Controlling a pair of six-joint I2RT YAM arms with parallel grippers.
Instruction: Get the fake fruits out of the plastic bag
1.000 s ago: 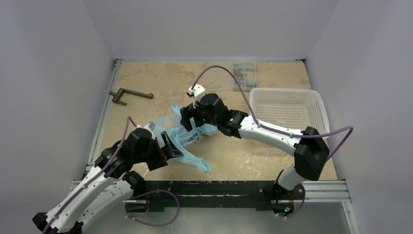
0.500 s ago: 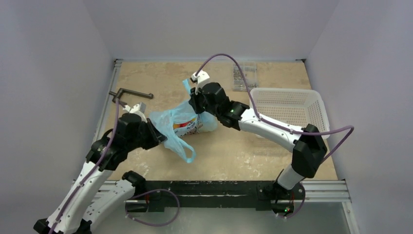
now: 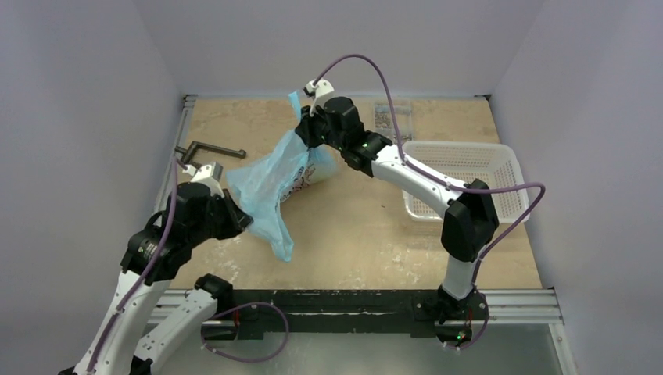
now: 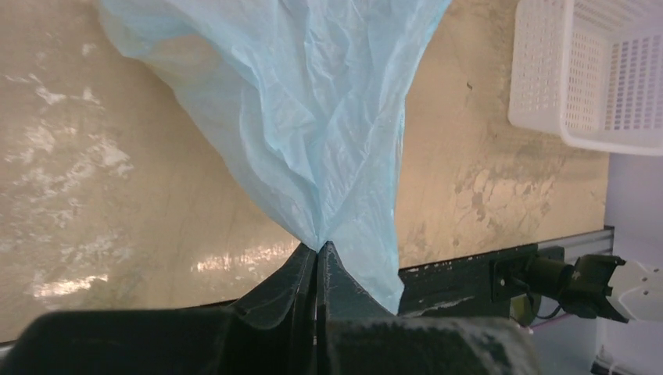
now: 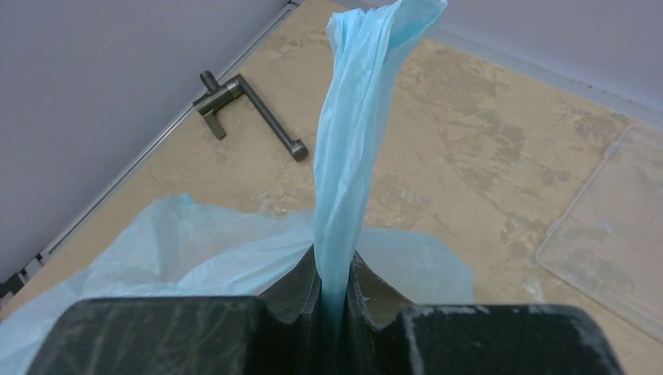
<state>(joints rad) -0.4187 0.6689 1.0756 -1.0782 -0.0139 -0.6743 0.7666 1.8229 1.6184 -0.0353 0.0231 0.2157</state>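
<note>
plastic bag (image 3: pixel 266 176) pinched between left hand (image 4: pixel 317 256) and right hand (image 5: pixel 335 269), contents hidden.

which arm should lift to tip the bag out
Right, probably: right gripper pinches the plastic bag at its fuller far end; left gripper holds the near end, where a loose handle hangs.

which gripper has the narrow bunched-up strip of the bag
The right gripper, at the far end of the bag: a narrow twisted strip sticks out beyond it. The left gripper pinches a wide fan of the film instead.
</note>
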